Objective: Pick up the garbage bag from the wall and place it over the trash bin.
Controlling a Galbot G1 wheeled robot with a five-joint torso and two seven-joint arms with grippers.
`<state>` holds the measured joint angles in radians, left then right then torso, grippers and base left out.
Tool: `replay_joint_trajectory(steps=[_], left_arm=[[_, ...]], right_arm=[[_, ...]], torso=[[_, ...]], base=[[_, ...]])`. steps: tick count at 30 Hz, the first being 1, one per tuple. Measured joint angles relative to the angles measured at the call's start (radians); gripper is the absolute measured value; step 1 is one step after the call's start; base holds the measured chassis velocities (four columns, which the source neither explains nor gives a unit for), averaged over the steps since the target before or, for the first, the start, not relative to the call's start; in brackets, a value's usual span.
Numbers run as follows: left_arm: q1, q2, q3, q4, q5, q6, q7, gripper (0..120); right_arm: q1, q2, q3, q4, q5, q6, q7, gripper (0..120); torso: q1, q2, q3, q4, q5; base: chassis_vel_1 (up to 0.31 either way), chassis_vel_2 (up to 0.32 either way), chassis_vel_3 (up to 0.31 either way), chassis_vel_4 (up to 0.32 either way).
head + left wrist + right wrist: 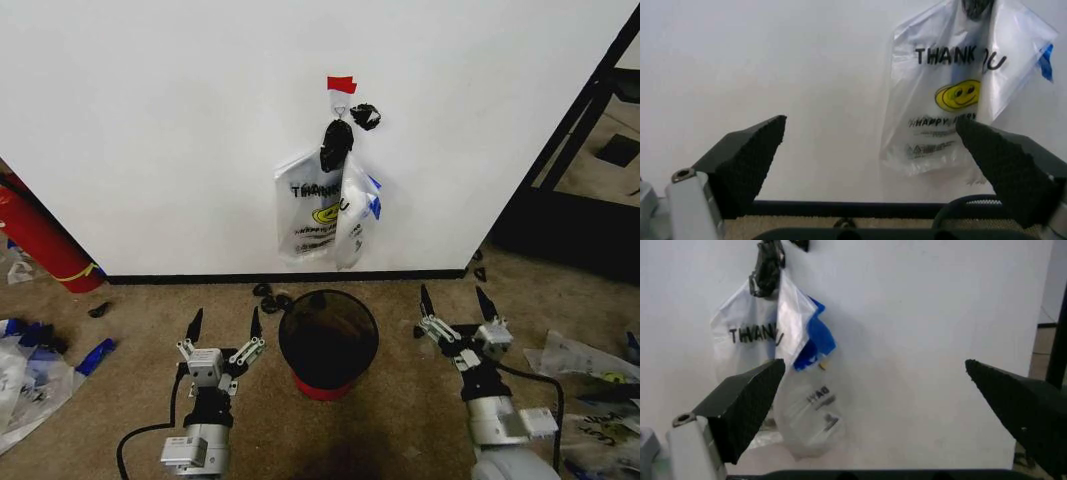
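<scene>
above both grippers' spread fingers (196, 325), garbage bag (312, 205) hangs untouched.

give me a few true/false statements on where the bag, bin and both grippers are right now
1. The garbage bag hangs on the wall under a red tape strip. True.
2. The trash bin already has the bag over it. False: the bin stands bare on the floor below the hanging bag.
3. The left gripper is open, low beside the bin. True.
4. The right gripper is shut on the bag. False: it is open and holds nothing, on the bin's other side.
5. The bin stands between the two grippers. True.
</scene>
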<state>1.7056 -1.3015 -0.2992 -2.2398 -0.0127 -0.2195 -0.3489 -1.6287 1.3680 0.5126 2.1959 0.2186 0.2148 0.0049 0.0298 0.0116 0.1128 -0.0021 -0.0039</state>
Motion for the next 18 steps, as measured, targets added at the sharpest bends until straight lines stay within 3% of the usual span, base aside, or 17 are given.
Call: replay_joint_trajectory(steps=[7,11,16,18], left_arm=[[0.013,0.0,-0.001,-0.003,0.011,-0.001,0.0,100],[0.039,-0.01,-0.007,-0.016,0.038,-0.009,-0.002,100],[0.05,-0.02,-0.011,-0.023,0.052,-0.01,-0.006,100],[0.058,-0.027,-0.015,-0.028,0.058,-0.01,-0.008,100]], right_arm=[[0.176,-0.109,-0.099,-0.023,0.155,-0.097,-0.012,100],[0.381,-0.17,-0.217,-0.116,0.359,-0.154,-0.027,100],[0.551,-0.179,-0.298,-0.214,0.504,-0.169,-0.038,100],[0.694,-0.149,-0.362,-0.318,0.63,-0.184,-0.041,100]], torso=[[0.0,0.0,0.0,0.0012,0.0],[0.0,0.0,0.0,0.0014,0.0001],[0.0,0.0,0.0,0.0011,0.0],[0.0,0.0,0.0,0.0008,0.0001]], base=[[0.0,0.0,0.0,0.0],[0.0,0.0,0.0,0.0],[0.0,0.0,0.0,0.0],[0.0,0.0,0.0,0.0]])
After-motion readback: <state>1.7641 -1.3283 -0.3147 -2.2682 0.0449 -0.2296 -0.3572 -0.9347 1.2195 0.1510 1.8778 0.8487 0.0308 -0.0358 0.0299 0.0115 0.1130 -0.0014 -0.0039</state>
